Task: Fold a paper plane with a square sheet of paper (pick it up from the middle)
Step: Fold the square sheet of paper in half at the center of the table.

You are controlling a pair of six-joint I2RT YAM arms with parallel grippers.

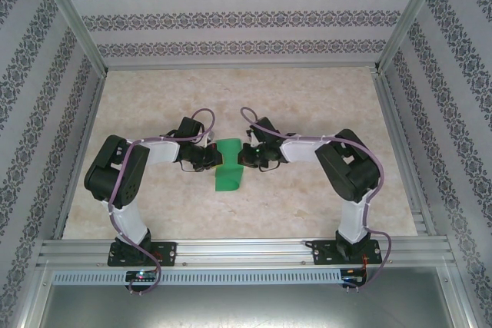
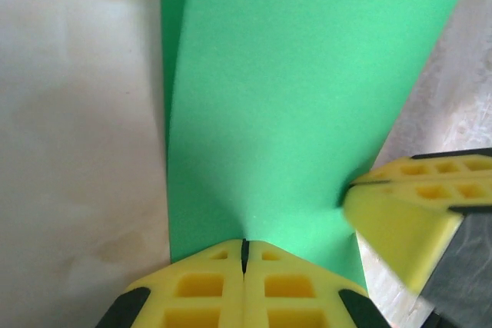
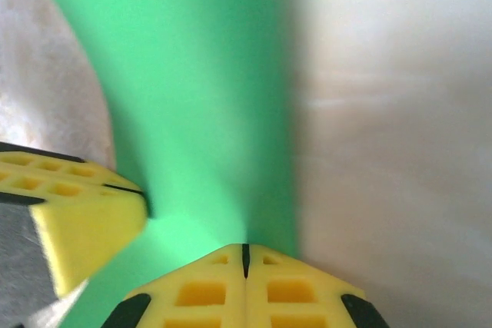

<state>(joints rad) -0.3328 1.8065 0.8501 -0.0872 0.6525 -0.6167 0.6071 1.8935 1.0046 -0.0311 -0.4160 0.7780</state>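
Table (image 1: pixel 231 105): marbled beige top. Green sheet of paper (image 1: pixel 228 174): bent double, spanning the gap between both grippers. Left gripper (image 2: pixel 244 247): jaws pressed together, pinching the sheet's near edge. Right gripper (image 3: pixel 246 250): jaws likewise clamped on the opposite edge, facing the left

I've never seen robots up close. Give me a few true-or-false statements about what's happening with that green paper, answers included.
1. The sheet of paper is bright green. True.
2. The left gripper stands wide open. False: it is shut on the sheet of paper.
3. The right gripper pinches the same sheet of paper. True.
4. The sheet of paper lies flat, touched by nothing. False: it is bent over and held between both grippers.
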